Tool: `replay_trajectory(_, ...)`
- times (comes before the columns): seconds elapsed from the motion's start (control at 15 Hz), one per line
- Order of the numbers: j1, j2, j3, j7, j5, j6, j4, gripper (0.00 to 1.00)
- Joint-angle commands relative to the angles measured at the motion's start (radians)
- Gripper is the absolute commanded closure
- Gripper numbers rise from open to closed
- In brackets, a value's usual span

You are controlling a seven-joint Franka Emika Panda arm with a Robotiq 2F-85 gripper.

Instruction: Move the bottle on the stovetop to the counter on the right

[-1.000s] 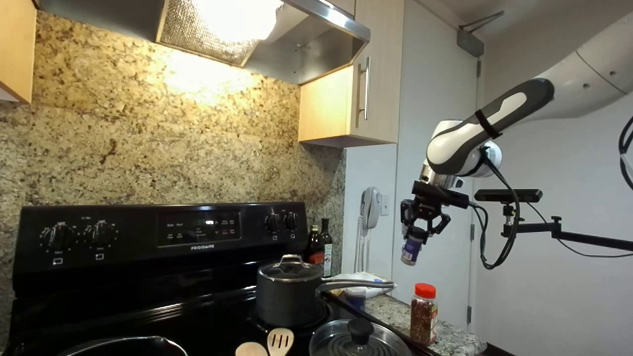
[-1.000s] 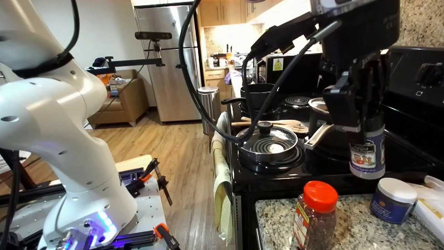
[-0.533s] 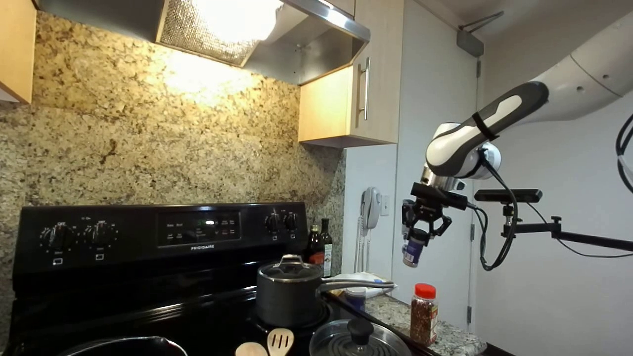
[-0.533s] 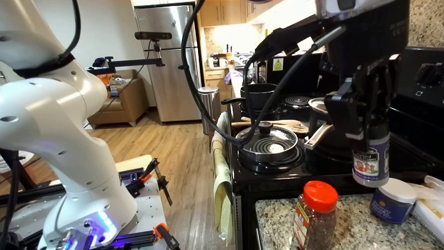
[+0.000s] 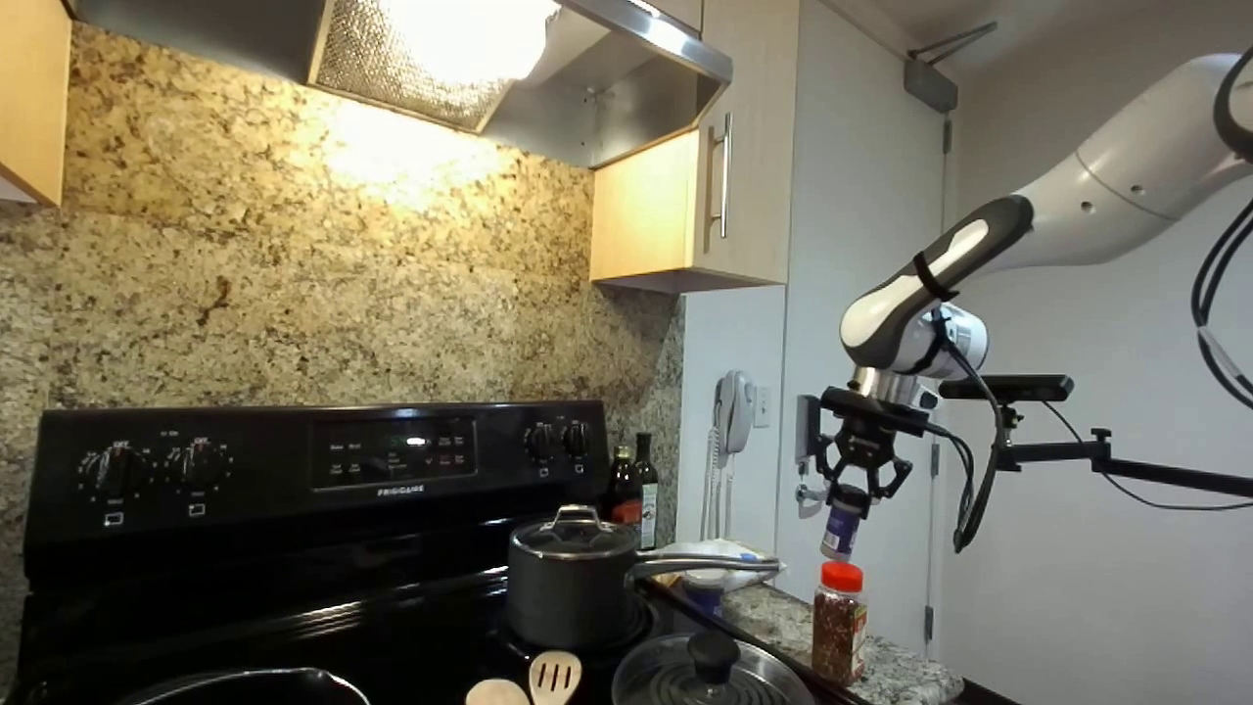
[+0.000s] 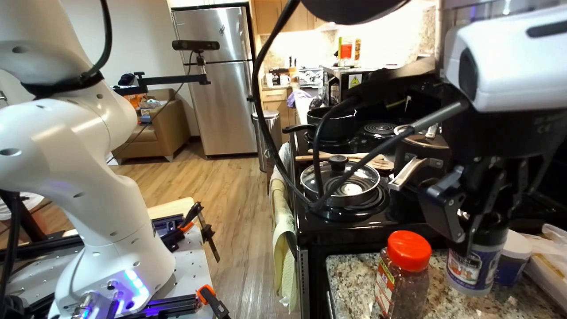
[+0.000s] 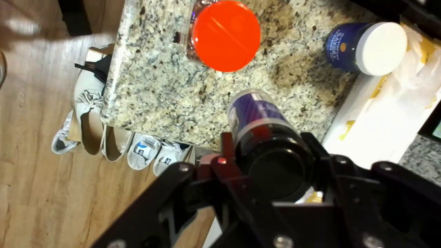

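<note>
Stovetop (image 5: pixel 431 646): black, flat, very glossy, as hard glass or enamel.
Desk (image 7: pixel 162 93): granite-like, speckled with beige, grey and brown; it looks hard, so a fast landing may knock.
Pot (image 5: pixel 568 587): dark and round, with glass lid (image 5: pixel 573 540) and metal handle (image 5: pixel 705 563), standing on the stovetop.
End effector (image 7: pixel 269 141): black and jointed; it holds the bottle (image 5: pixel 839 534) by the cap (image 7: pixel 275 165), pinched from two sides.
Red-lidded jar (image 6: pixel 403 283): clear walls, red-brown and grainy inside, upright on the desk.
Blue jar (image 7: pixel 366 48): short and wide, smooth white on top, also on the desk.
Bottle: slim cylinder, in the air above the desk, base downward, somewhat tilted, near the red-lidded jar but not touching it. I judge it light and stiff. If it is glass or plastic, I cannot tell, therefore I would treat it as fragile; the smooth wall may also slip.
Label (image 6: pixel 469 268): purple wrap, shiny; a hold here, closer to the middle, would probably let it tilt less.
Cap: round, black, smooth; it is a firm place to grip, but the body can swing below it, so the base should meet the desk flat.
</note>
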Motion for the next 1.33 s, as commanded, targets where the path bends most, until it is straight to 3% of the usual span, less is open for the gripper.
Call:
replay_trajectory(0.0,-0.016,0.074,-0.012,0.041,0.013,-0.069,0.052,0.75)
replay_trajectory(0.67,-0.017,0.25,-0.046,0.139,-0.013,-0.11,0.12,0.75)
replay_trajectory(1.27,-0.05,0.313,-0.038,0.07,0.113,-0.144,0.165,0.75)
